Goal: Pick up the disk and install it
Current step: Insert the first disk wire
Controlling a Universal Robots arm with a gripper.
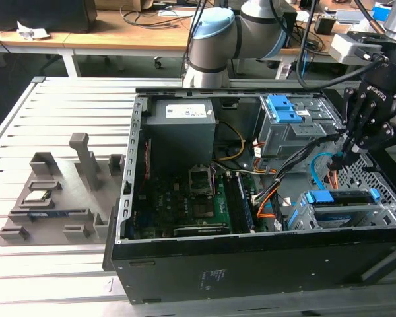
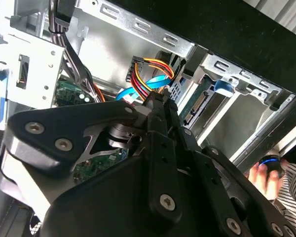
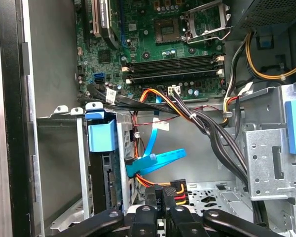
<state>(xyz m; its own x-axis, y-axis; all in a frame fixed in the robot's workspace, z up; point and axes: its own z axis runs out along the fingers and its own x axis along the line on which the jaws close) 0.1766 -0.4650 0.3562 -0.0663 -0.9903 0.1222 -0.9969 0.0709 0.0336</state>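
Observation:
The disk (image 1: 340,198) lies slotted in the lower drive bay (image 1: 303,221) at the exterior view's right, blue rails at both ends. In the first wrist view the disk (image 3: 107,182) sits in that bay behind a blue tab (image 3: 101,136). Its connector edge (image 2: 200,104) shows in the second wrist view. My gripper (image 1: 340,158) hangs just above the bay, apart from the disk. Its fingers (image 3: 155,197) are closed on a black connector (image 3: 172,188) with red, yellow and orange wires. The connector is held.
The open case holds a grey power-supply box (image 1: 181,125), a metal cage with blue latches (image 1: 284,109), the motherboard (image 1: 185,205) and loose blue and black cables (image 3: 155,160). A grey fixture (image 1: 59,191) lies on the slatted table. A person's hand (image 2: 266,173) is beyond the case wall.

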